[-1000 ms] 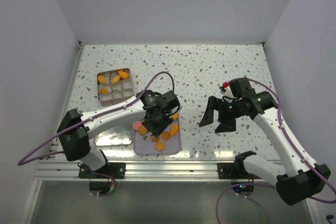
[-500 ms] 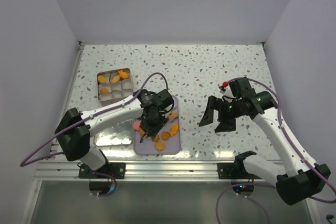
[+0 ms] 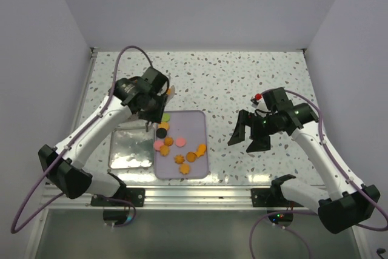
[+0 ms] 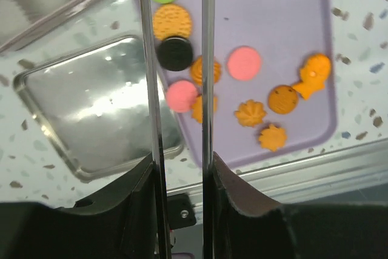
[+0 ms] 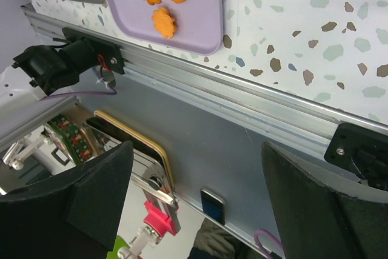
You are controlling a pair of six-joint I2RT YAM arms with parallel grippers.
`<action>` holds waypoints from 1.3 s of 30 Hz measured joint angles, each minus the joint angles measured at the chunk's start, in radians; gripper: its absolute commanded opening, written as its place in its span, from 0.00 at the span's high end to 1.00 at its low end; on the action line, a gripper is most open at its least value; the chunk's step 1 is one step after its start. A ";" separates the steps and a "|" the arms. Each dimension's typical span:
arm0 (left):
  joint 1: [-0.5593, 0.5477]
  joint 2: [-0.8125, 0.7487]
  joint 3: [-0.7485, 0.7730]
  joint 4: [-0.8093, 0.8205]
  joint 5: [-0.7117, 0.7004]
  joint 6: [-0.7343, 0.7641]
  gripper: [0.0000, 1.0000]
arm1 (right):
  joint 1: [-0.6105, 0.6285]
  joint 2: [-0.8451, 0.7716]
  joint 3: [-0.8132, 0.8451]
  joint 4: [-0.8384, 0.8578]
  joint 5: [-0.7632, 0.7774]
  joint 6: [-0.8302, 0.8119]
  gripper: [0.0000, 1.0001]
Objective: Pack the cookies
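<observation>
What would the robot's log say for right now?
left claw: holding tongs | right claw: open, empty | cookies: loose on purple tray

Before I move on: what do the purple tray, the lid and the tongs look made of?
The purple tray looks like matte plastic or silicone: even colour, no glare. The lid is probably thin metal: mirror-bright with wavy reflections. The tongs look like polished metal: thin strips with bright streaks.

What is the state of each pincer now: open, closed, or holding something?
The left pincer is closed on the metal tongs.
The right pincer is open, holding nothing.
</observation>
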State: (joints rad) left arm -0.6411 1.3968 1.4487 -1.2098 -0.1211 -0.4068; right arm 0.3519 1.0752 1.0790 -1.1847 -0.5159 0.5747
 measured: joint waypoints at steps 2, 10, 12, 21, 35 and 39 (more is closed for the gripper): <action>0.082 -0.007 0.000 -0.021 -0.016 -0.001 0.67 | 0.004 0.008 0.010 0.001 0.000 0.000 0.11; 0.328 -0.006 -0.007 -0.045 -0.036 0.006 0.65 | 0.013 0.018 0.047 0.002 -0.002 0.000 0.11; 0.344 -0.002 -0.007 -0.043 -0.032 0.006 0.65 | 0.014 0.018 0.047 0.001 -0.002 0.000 0.11; 0.393 0.069 -0.026 -0.018 -0.029 0.010 0.65 | 0.016 0.018 0.047 -0.002 -0.002 -0.004 0.10; 0.414 0.118 -0.073 0.052 -0.037 0.026 0.55 | 0.020 0.018 0.047 -0.003 -0.002 -0.008 0.11; 0.414 0.127 -0.073 0.076 -0.039 0.026 0.52 | 0.020 0.018 0.047 -0.003 -0.002 -0.010 0.11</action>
State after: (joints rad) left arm -0.2272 1.5242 1.3758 -1.1343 -0.1596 -0.3805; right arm 0.3721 1.0931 1.1255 -1.1881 -0.5182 0.5652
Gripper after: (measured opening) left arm 0.460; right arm 0.895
